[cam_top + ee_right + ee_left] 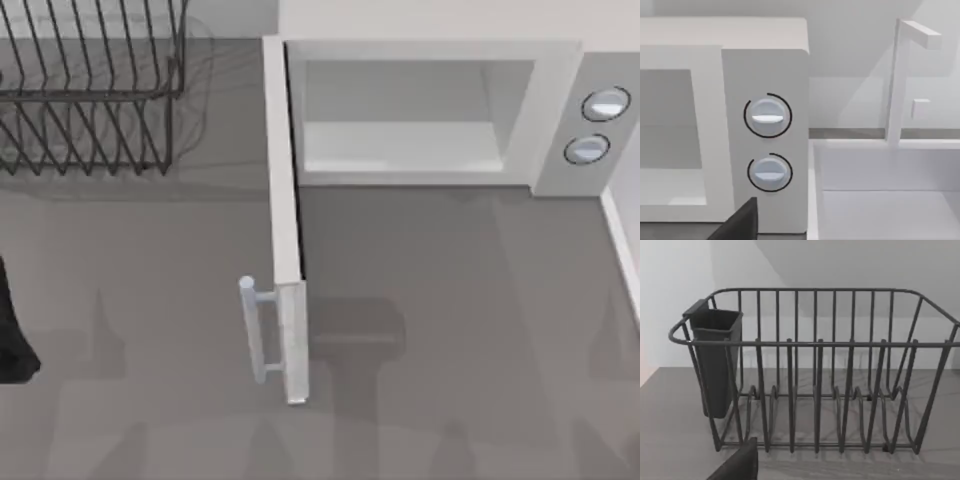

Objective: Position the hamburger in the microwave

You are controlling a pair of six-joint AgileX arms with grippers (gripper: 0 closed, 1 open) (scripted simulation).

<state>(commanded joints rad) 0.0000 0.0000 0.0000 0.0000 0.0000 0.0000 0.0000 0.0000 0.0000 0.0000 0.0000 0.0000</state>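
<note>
Pre-grasp stage: microwave [430, 110] with door [285, 230] swung wide and cavity bare, hamburger not yet inside and its whereabouts impossible to tell; left gripper [737, 465] facing the dish rack [815, 390], right gripper [740, 220] near the knobs [767, 115], grip state of both impossible to tell; next, locating and grasping the hamburger.

A matte black, angular part of the left arm [12, 335] shows at the table's left edge in the top view. Each wrist view catches one dark charcoal, angular, flat-faced piece of that arm's own gripper body, with no markings, screws or cables visible.
</note>
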